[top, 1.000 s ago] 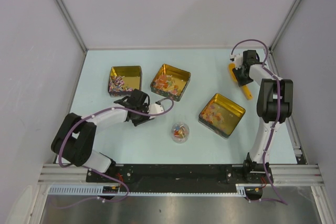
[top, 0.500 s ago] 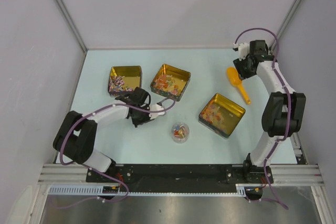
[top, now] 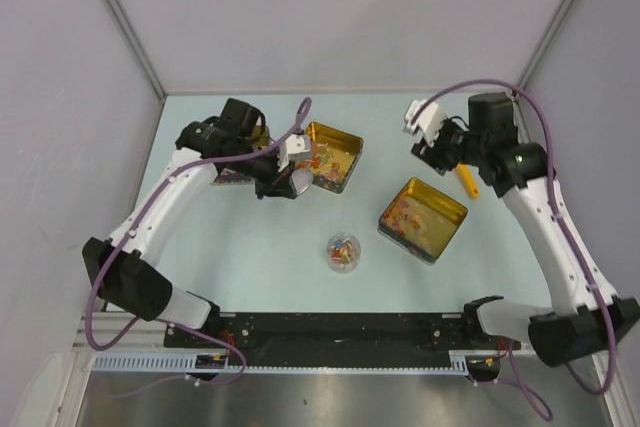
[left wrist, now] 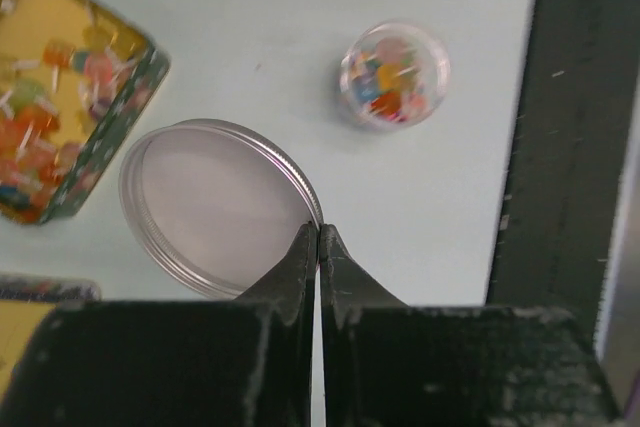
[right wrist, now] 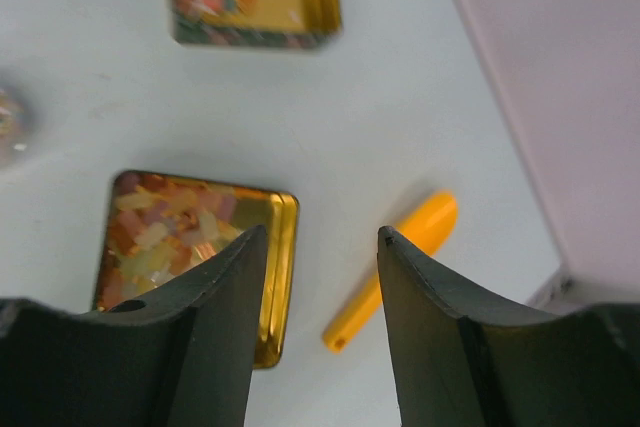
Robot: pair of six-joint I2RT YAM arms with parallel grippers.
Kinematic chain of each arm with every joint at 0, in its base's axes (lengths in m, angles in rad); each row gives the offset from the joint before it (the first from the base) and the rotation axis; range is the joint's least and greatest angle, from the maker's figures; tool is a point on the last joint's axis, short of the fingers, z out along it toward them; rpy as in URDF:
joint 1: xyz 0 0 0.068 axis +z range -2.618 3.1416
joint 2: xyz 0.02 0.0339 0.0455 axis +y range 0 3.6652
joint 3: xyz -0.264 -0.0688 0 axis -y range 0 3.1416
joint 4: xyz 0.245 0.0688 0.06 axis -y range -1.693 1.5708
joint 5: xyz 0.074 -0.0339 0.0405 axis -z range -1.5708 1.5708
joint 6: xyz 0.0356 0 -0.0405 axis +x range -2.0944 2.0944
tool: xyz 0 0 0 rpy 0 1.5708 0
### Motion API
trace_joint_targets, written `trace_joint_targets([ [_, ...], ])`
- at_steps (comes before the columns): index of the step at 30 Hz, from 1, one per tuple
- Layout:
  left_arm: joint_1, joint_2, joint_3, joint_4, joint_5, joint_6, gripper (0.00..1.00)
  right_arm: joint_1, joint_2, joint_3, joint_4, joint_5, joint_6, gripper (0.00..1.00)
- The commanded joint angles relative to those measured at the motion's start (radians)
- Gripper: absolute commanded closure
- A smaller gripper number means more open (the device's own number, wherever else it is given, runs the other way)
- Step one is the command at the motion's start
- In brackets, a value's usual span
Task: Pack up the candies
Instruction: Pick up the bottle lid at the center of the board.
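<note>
Pinching a lid (left wrist: 215, 207), left hand (left wrist: 318, 233) hangs near the candies (left wrist: 395, 77) — right hand (right wrist: 320, 237) open, empty.

Seen from above, the table (top: 230, 257) lay open at lower left and along the strip at its top edge. The left arm (top: 165, 197) crossed the upper left, its left gripper (left wrist: 318, 237) pinching a round lid (left wrist: 215, 207) beside the middle tin (top: 350, 142). A gap separated that tin from the right tin (top: 400, 237). The small jar (top: 343, 252) stood at lower centre; the orange scoop (top: 467, 183) lay at right.
</note>
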Motion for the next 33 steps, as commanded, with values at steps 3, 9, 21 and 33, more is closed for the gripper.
trace_joint_targets([
  [3, 0.004, 0.067, 0.181, -0.379, 0.424, 0.155, 1.0, 0.208, -0.216, -0.03, -0.033, -0.191, -0.202, 0.45],
  [9, -0.002, 0.077, 0.169, -0.397, 0.562, 0.162, 1.0, 0.263, -0.172, -0.025, -0.087, -0.353, -0.279, 0.44],
  [21, -0.089, 0.078, 0.155, -0.394, 0.602, 0.117, 1.0, 0.495, -0.041, 0.004, -0.047, -0.335, -0.286, 0.43],
  [33, -0.119, 0.084, 0.152, -0.394, 0.604, 0.106, 1.0, 0.575, 0.06, 0.084, -0.11, -0.387, -0.292, 0.46],
])
